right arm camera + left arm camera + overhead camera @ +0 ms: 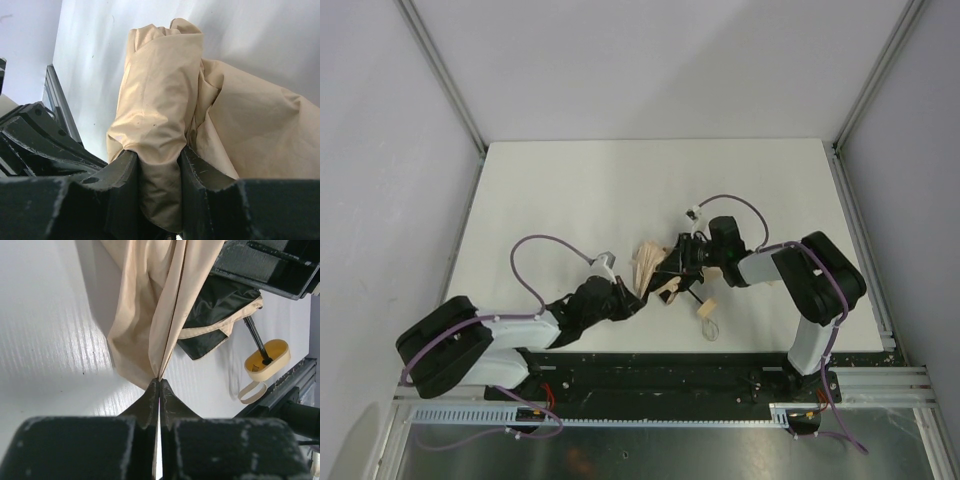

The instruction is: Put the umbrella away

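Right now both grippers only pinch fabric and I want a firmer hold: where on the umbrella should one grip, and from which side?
The wooden handle: it is rigid, oval and lies free on the table at the end of the shaft, clear of the loose fabric. Come from above, jaws across its narrow width, probably avoiding the cord loop beside it.

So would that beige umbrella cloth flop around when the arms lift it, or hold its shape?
Probably floppy: the umbrella fabric drapes in loose folds where the left gripper pinches it. The right gripper squeezes a bunched roll, so it likely compresses easily.
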### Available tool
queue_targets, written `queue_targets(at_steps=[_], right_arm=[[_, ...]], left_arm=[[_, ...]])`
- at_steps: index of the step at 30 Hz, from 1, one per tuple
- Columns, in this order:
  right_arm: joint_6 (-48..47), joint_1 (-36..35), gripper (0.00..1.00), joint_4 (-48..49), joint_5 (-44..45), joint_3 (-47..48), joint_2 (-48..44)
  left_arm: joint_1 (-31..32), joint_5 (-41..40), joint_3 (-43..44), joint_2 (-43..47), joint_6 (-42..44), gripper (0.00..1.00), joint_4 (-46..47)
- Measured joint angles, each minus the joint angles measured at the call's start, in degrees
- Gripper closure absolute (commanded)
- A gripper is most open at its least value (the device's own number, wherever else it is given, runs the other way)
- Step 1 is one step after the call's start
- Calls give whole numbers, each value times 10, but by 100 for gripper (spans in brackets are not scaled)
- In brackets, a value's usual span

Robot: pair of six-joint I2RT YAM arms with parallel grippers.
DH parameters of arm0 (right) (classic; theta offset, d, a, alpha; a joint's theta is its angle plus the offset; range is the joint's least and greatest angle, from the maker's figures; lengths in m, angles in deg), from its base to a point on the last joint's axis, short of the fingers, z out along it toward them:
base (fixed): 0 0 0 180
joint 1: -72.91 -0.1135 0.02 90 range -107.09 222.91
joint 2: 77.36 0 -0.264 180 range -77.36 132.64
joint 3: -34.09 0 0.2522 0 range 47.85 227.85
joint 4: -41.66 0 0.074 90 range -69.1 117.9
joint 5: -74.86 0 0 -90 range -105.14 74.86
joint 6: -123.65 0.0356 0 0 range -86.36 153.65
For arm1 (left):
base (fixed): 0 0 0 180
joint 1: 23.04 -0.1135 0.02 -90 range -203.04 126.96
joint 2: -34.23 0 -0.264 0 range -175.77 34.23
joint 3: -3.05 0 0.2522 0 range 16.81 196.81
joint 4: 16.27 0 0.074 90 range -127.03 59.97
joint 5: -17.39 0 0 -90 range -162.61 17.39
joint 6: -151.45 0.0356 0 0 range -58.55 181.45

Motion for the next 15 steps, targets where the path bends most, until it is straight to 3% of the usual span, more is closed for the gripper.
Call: queue_targets(at_steps=[4,7,12,15], right_arm=[[-19,-5,100,-16,6,8,-1],[-43,-9,100,-38,15,16,-9],[-90,-18,100,-80,38,24,-28],[-107,-24,100,-94,44,29,-32]], left_arm=[[3,24,0,-5,-5,60,-13],[5,36,0,16,-1,40,-41],[-2,35,9,135,11,27,-110],[-15,24,47,185,21,31,-153]])
